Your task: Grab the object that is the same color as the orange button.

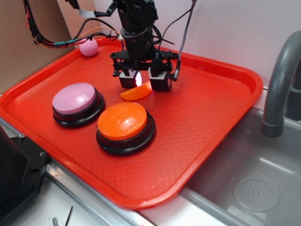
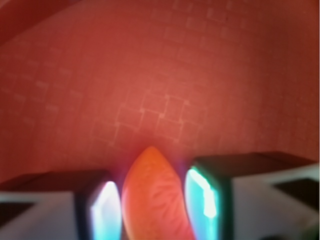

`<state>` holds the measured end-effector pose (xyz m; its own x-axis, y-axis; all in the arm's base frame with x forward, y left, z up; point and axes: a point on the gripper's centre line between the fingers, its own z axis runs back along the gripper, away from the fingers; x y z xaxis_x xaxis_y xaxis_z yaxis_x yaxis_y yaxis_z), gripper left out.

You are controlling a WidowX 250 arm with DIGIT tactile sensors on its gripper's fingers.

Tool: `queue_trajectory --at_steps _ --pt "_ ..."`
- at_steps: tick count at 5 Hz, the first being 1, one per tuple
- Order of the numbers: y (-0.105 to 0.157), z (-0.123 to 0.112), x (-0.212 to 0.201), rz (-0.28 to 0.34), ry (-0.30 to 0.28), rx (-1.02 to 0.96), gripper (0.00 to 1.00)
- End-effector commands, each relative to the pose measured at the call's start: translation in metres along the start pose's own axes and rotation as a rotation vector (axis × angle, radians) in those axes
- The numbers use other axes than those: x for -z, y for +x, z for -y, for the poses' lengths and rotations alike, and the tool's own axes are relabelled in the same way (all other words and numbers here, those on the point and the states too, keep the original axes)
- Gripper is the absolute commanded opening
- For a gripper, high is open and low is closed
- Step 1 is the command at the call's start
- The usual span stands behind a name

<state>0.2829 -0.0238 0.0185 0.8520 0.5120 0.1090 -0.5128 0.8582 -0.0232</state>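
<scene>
Wrist cam: orange wedge [image 2: 155, 197] sits btwn open pincer [image 2: 156, 207] fingers (no clear gaps either side).

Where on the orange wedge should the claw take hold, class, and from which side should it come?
Grip the orange wedge across its thin width, near the middle, coming straight down from above. It lies low on the red tray, long and narrow with tapered tips, so only its two long sides offer a grip. The claw already straddles it that way.
</scene>
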Motion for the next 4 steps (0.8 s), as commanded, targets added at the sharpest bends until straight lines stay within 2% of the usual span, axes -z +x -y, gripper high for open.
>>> queue_trajectory --at_steps 1,2,4 --pt "0.003 -0.003 0.001 0.009 0.007 -0.002 0.00" --pt "0.008 0.003 -0.018 -0.016 0.014 0.046 0.00" --pt "0.007 0.023 -0.090 0.004 -0.025 0.209 0.00"
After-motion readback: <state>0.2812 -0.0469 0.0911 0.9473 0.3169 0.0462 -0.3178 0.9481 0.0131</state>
